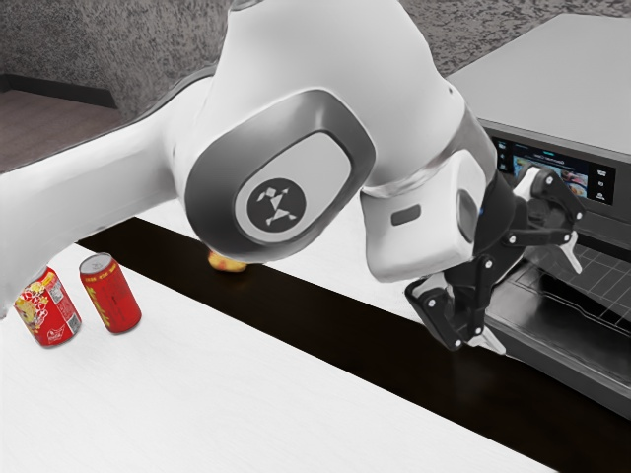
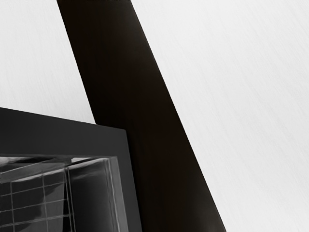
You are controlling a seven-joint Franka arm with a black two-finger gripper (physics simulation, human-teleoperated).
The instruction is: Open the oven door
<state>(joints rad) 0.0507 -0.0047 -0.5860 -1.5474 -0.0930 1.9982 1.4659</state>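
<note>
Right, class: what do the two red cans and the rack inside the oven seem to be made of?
Cans: probably metal, printed glossy red; one shows a silvery lid.
Rack: likely metal wire, judging by its thin grey crossing bars; coating uncertain.

Red cans (image 1: 111, 298), black stripe (image 2: 130, 96)

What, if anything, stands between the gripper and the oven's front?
Nothing visible does. In the exterior view the open gripper hangs by the oven's front, with no loose object between. The two red cans stand well away, toward the exterior view's left.
</note>
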